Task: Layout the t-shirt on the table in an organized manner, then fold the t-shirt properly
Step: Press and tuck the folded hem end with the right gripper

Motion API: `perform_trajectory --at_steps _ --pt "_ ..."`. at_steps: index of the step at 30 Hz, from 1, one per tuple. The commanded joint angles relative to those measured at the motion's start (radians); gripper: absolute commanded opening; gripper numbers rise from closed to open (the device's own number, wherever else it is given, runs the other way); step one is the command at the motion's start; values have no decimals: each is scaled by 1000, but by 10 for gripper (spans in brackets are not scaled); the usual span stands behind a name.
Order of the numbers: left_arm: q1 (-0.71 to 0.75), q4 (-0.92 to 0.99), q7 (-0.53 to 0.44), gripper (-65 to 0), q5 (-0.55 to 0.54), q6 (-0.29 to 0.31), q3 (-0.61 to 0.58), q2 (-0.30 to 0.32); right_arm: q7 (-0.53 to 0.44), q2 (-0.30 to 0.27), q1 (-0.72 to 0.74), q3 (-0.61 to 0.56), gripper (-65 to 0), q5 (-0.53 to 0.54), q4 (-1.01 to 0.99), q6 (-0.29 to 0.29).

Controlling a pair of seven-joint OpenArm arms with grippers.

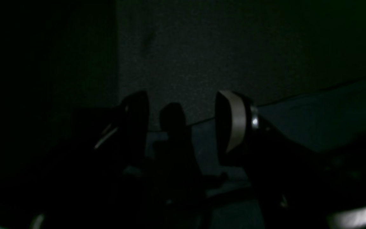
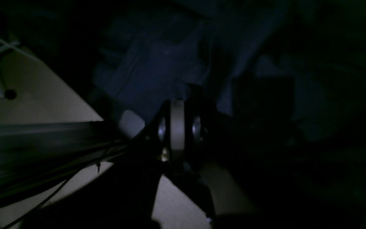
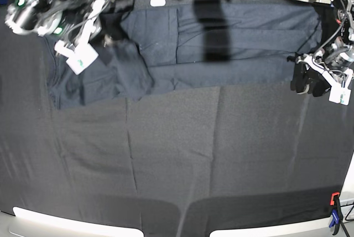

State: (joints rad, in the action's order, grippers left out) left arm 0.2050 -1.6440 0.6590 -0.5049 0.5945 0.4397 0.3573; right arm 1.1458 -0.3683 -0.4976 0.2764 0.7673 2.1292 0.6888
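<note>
The shirt (image 3: pixel 182 49) lies spread along the far edge of the tabletop (image 3: pixel 177 154). The left gripper (image 1: pixel 181 124) hovers released at its right end. The right gripper (image 3: pixel 113 26) is at its left end; its grip cannot be told.

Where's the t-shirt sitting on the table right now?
In the base view the t-shirt lies stretched along the table's far edge, between the right gripper at the picture's left and the left gripper at its right.
</note>
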Motion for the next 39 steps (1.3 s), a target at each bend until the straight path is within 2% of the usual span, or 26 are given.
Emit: perform_trajectory --at_steps 1,10,13,19,23,27,30,35,39 --pt "-8 -18 -23 -339 -16 0 6 14 -17 -11 -9 5 -650 3 18 9" --pt "-8 -18 -23 -339 -15 0 6 14 -17 -11 -60 6 -650 -111 18 9" --pt "-8 -18 -23 -339 -15 0 6 14 -17 -11 -60 6 -650 -114 18 9" --pt "-8 -18 -24 -339 0 0 6 14 -15 -14 -60 6 -486 -111 18 9" --pt "-9 -18 -24 -339 37 0 6 14 -15 -44 -65 6 -483 -74 18 9" --pt "-9 -18 -32 -339 35 0 6 14 -74 -88 -50 6 -483 67 18 9" --pt "-9 -18 -31 -339 36 0 6 14 -110 -96 -19 6 -483 153 18 9" --pt "-9 -18 -31 -339 36 0 6 14 -117 -89 66 6 -483 140 18 9" --pt "-8 -18 -31 -339 36 0 6 14 -126 -84 110 5 -483 42 16 9"
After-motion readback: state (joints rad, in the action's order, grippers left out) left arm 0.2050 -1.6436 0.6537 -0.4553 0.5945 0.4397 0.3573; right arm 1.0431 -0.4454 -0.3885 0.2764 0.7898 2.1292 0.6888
